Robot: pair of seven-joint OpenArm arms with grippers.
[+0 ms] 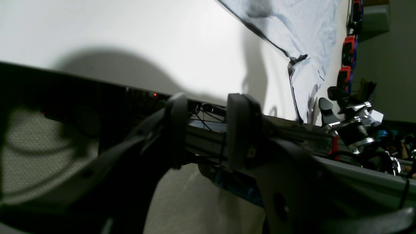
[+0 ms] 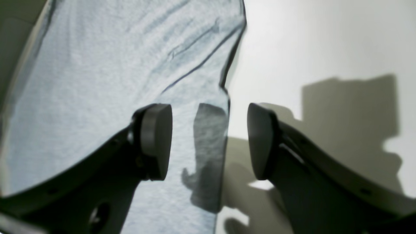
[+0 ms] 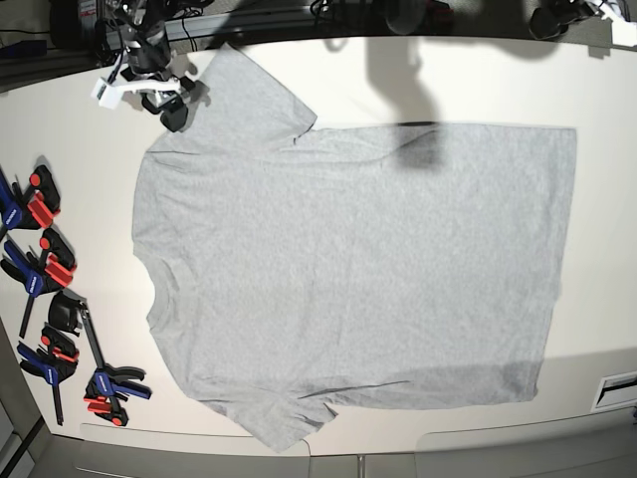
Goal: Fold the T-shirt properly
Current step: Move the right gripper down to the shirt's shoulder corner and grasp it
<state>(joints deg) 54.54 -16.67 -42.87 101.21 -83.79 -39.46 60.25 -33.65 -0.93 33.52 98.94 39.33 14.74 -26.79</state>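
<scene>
The light grey T-shirt point(image 3: 348, 259) lies spread flat on the white table point(image 3: 478, 80), plain side up, collar to the left and hem to the right. My right gripper point(image 3: 171, 102) hovers at the far-left sleeve. In the right wrist view it point(image 2: 208, 143) is open, straddling the sleeve's dark-trimmed edge point(image 2: 224, 84) with the T-shirt point(image 2: 97, 81) under its left finger. My left gripper point(image 1: 208, 130) is open and holds nothing, high by the table's edge and away from the T-shirt point(image 1: 292, 26). From there the right gripper point(image 1: 334, 104) shows beside the cloth.
Several red, blue and black clamps point(image 3: 45, 269) lie along the table's left edge, also seen in the left wrist view as clamps point(image 1: 349, 48). Dark equipment and cables line the far edge point(image 3: 299, 15). A metal frame rail point(image 1: 325, 136) runs under the left gripper.
</scene>
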